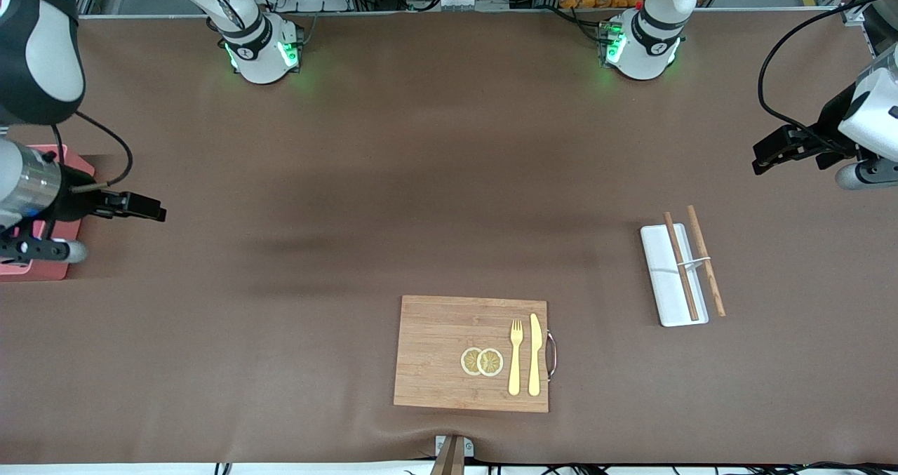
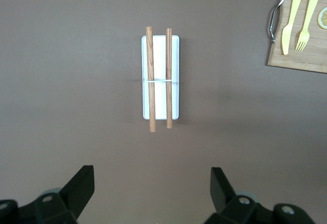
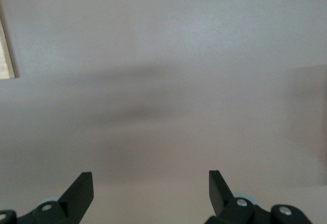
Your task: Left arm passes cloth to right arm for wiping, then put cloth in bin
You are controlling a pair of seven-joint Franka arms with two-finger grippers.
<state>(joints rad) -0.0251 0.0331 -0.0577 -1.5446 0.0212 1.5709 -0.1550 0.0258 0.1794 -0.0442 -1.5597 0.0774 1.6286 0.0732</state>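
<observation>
1. Front view: you see the left gripper point(image 1: 765, 154) raised over bare table at the left arm's end, with the white tray point(image 1: 663, 278) and its two wooden chopsticks point(image 1: 682, 264) nearer the front camera than the spot below it.
2. In the left wrist view, you find the left gripper's fingers point(image 2: 82, 185) spread wide with nothing between them; the tray and chopsticks lie on the brown table point(image 2: 76, 81) below.
3. You see the right gripper point(image 1: 144, 206) held up at the right arm's end of the table, just beside the pink bin point(image 1: 42, 268), which the right arm point(image 1: 28, 180) partly covers.
4. In the right wrist view, you find the right gripper's fingers point(image 3: 80, 191) equally wide apart and empty, above bare table.
5. You cannot locate the cloth in any view.
6. You see the wooden cutting board point(image 1: 449, 352) near the front edge, carrying two lemon slices point(image 1: 482, 361), a yellow fork point(image 1: 515, 356) and a yellow knife point(image 1: 534, 354).
</observation>
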